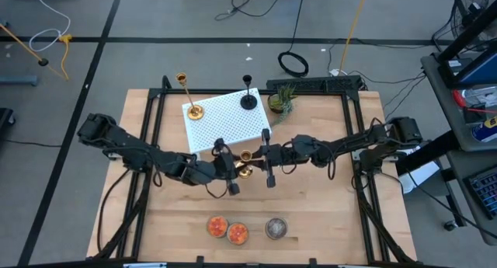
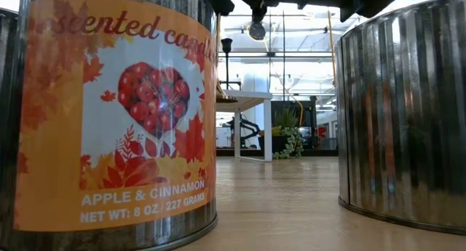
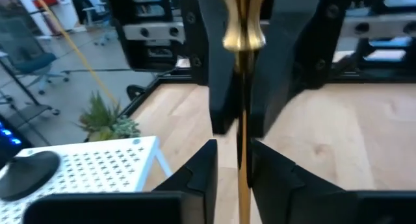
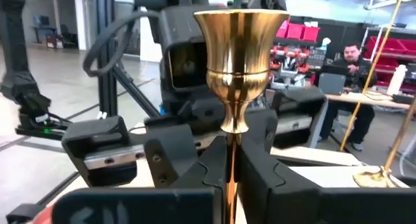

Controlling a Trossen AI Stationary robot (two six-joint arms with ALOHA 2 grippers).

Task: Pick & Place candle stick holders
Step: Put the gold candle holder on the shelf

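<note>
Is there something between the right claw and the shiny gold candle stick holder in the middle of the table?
Nothing visible. The right claw is shut on the thin stem of the shiny gold candle stick holder; the left claw flanks the same stem.

Probably a lab — floor cables (image 1: pixel 256 0)

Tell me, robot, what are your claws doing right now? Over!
Right gripper shut on gold holder stem at table middle. Left gripper straddles the same stem, fingers slightly apart. Other gold holder and black holder on white box. Nothing blocking.

both arms reach inward to mid-table; right gripper (image 1: pixel 268 168) jaws clamped, left gripper (image 1: pixel 227 168) jaws parted.
</note>
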